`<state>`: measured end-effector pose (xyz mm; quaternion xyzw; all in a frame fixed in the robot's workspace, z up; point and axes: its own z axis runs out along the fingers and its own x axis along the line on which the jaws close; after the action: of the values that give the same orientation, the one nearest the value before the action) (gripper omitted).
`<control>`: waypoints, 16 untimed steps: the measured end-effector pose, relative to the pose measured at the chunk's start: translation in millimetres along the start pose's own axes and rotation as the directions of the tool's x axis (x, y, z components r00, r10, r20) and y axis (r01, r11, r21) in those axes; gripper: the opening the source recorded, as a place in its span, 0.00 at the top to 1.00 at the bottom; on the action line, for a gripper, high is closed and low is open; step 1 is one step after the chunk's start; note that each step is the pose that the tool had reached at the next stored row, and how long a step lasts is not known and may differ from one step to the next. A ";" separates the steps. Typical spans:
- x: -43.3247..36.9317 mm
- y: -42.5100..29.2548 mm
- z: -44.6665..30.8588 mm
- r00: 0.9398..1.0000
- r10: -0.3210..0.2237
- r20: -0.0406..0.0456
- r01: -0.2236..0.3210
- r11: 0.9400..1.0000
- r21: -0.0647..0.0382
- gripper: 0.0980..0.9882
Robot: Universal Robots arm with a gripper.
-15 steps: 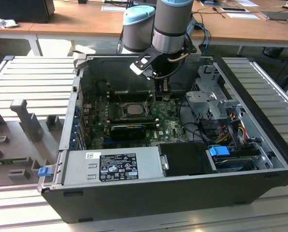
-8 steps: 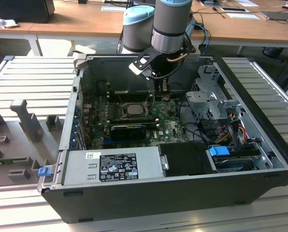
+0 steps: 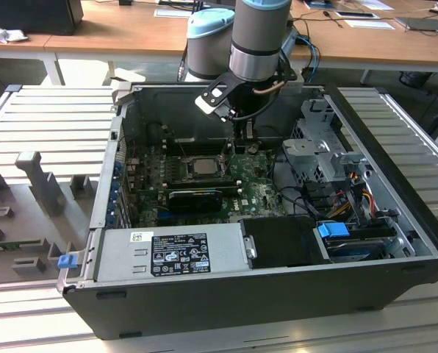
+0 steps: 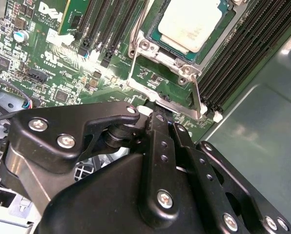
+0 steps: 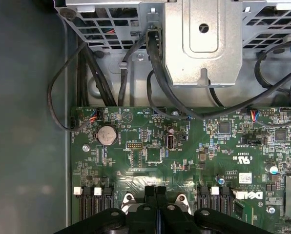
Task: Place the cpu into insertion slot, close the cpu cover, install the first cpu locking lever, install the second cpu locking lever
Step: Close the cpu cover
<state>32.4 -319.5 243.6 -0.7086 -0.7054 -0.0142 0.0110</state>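
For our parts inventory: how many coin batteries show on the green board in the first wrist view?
1: the coin battery sits near a corner of the motherboard, close to the case wall; the end effector may hide others.

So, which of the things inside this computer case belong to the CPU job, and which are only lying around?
For the job:
- cpu, already in place
- cpu cover, framing it
- locking lever
- hand, shut, beside the lever

Just there:
- power supply
- memory slots
- coin battery
- drive cage
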 end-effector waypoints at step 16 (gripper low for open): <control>0.0 -7.0 0.2 1.000 0.000 0.000 0.000 1.000 0.000 0.99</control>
<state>25.4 -319.5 243.4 -0.7086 -0.7054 -0.0143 0.0110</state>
